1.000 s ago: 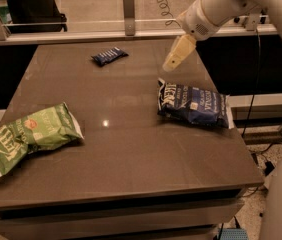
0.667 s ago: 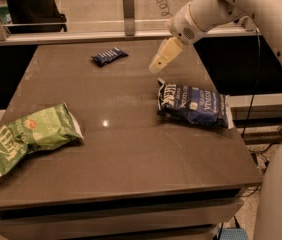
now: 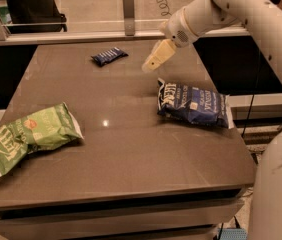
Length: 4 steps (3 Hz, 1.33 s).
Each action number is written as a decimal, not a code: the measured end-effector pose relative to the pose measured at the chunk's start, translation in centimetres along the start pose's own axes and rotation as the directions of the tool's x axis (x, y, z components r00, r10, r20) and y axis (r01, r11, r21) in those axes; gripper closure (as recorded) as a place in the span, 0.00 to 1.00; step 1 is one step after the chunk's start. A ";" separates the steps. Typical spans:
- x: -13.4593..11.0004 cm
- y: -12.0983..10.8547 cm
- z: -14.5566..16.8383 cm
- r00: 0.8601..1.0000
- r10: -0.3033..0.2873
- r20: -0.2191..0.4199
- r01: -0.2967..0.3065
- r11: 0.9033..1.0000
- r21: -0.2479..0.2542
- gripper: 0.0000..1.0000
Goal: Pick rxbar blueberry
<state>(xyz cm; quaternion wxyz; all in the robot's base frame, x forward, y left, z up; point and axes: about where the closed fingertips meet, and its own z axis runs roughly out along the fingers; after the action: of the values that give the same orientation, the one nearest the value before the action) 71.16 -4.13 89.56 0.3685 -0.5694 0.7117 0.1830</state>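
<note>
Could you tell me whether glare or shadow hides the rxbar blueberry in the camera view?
Camera view: a small glare spot lies nearer the front, well short of the rxbar blueberry; camera view: light is warm and dim, yet the dark bar stands out from the table; the gripper hovers beside it, not covering it.

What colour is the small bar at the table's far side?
The rxbar blueberry is dark navy with faint white print, camera view; the gripper hovers to its right.
</note>
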 end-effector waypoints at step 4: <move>-5.3 -4.2 14.4 0.985 0.064 0.158 -0.051 0.995 -0.081 0.00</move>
<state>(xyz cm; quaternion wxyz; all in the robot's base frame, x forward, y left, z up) 80.05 8.04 84.56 0.3970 -0.5457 0.6883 0.2660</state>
